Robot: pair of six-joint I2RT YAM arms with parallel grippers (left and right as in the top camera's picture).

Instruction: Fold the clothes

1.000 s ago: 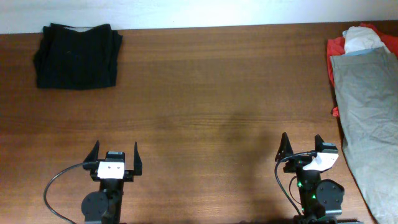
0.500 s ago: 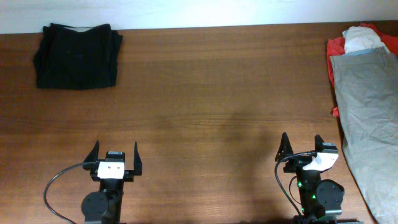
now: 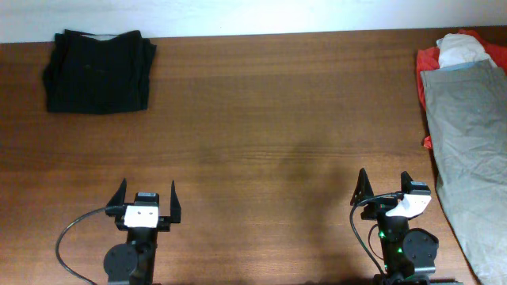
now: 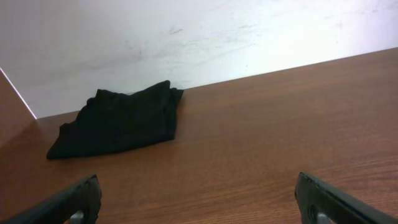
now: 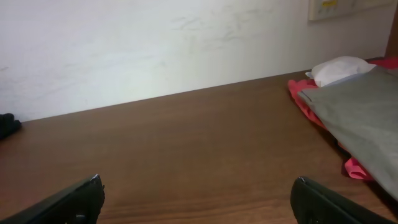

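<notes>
You see a folded black garment [image 3: 98, 71] upper left on the wooden table [image 3: 261, 134] | red garment [image 3: 428, 59] upper right, white garment [image 3: 461, 50] touching it | white wall [image 4: 186, 37] behind

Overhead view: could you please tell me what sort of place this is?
Probably a robot lab bench: a wooden table against a plain white wall, with khaki trousers and a black garment laid out.

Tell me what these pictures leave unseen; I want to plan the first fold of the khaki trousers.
Khaki trousers: overhead frame's right and bottom edges cut them off; leg ends unseen.
Red garment: mostly buried under the trousers and white garment; its shape cannot be told.
Black garment: right wrist view shows only a sliver at the left edge.
</notes>
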